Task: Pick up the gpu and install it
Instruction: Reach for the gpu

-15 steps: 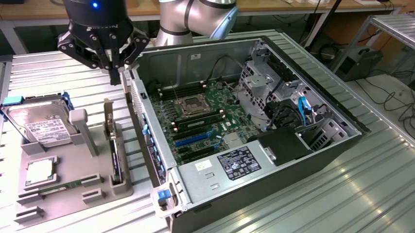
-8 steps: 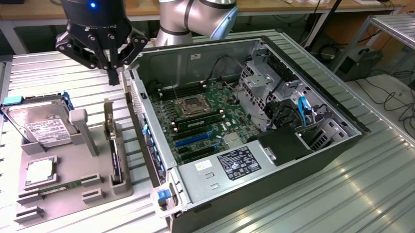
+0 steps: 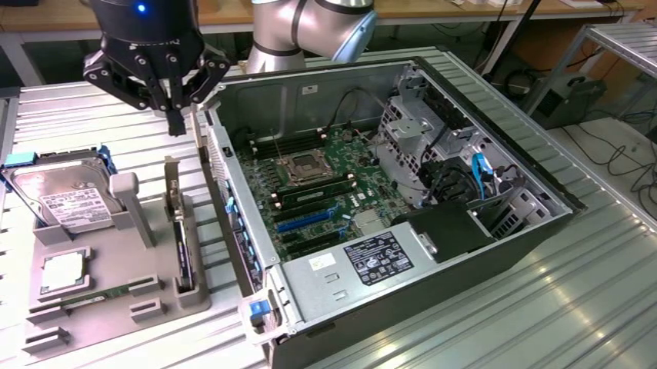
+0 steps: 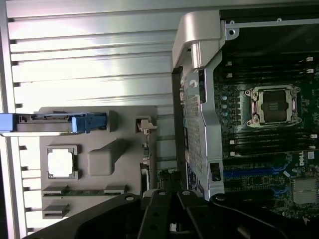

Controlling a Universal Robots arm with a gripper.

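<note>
Exterior view: the gripper [image 3: 177, 121] hangs with its fingers pressed together, pinching nothing. The gpu [image 3: 181, 250] stands on edge in a gray holder [image 3: 113, 265] below the fingertips, apart from them. A hard drive [image 3: 61, 201] sits in the same holder beyond the gpu. The open computer case [image 3: 298, 96] lies just beside the gripper.

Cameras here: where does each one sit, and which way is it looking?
Exterior view: off the arm, raised, looking down slantwise at the open computer case and grey tray; it shows the arm and its shut fingers above the graphics card.
Wrist view: on the arm's wrist, looking down past its own black fingers at the tray and the case edge.
Shared: tray, hard drive, processor socket.
</note>
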